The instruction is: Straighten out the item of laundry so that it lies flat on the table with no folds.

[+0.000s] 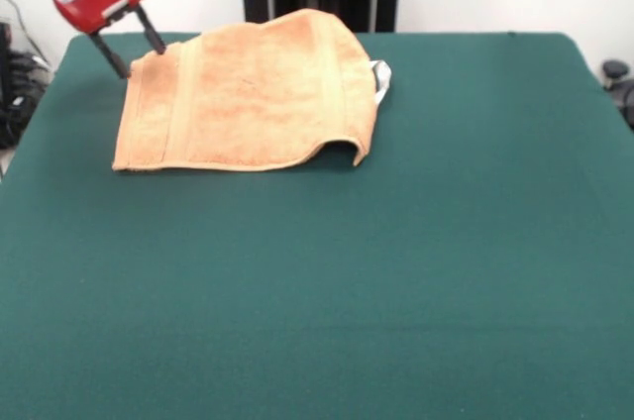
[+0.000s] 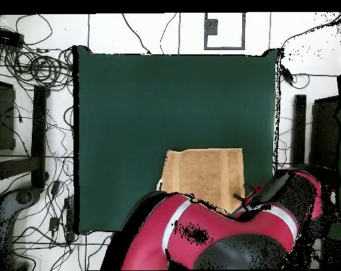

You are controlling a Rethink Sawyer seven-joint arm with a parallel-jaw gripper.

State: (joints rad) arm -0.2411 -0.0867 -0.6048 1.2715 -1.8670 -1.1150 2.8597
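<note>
Golden-tan terry, the towel (image 1: pixel 248 93) is seen spread at the bench's (image 1: pixel 396 271) eleven o'clock in the front view, its right edge curled under beside a white tag (image 1: pixel 381 80). At the towel's ten o'clock corner, the pincer (image 1: pixel 139 50) is held almost fully open, its fingers (image 1: pixel 154 34) astride the cloth's edge; it is not gripping the cloth.

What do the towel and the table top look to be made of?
The towel looks like soft terry cloth: a matte, nubby golden-tan face with flatter woven bands. The table seems covered in dark green felt or similar cloth: even, dull, no shine.
</note>
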